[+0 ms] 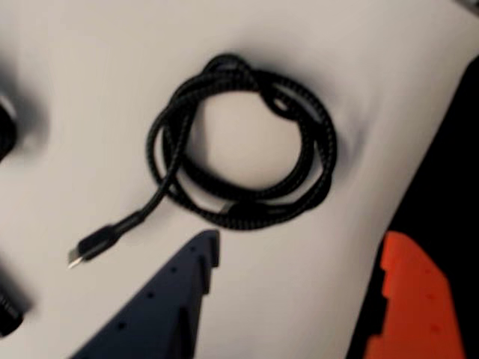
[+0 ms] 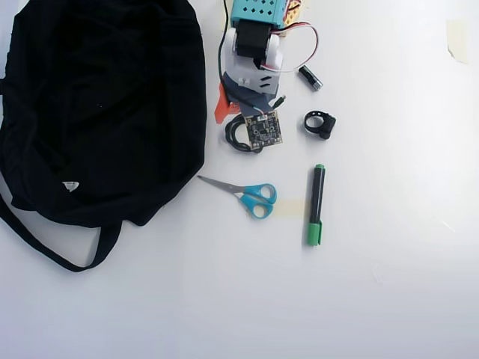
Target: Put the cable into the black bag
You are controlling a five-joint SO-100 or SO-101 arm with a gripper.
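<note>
The pincer [image 1: 299, 262] hangs open above the coiled cable [image 1: 243, 146], fingers apart and touching nothing. The cable lies flat on the white surface [image 2: 374, 299], its plug trailing lower-left in the wrist view, just beside the black bag [image 2: 105, 105].

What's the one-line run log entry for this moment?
phase: approach | gripper: open above cable, empty | coiled black braided cable: on table, untouched | black fabric bag: left of arm in overhead view
</note>
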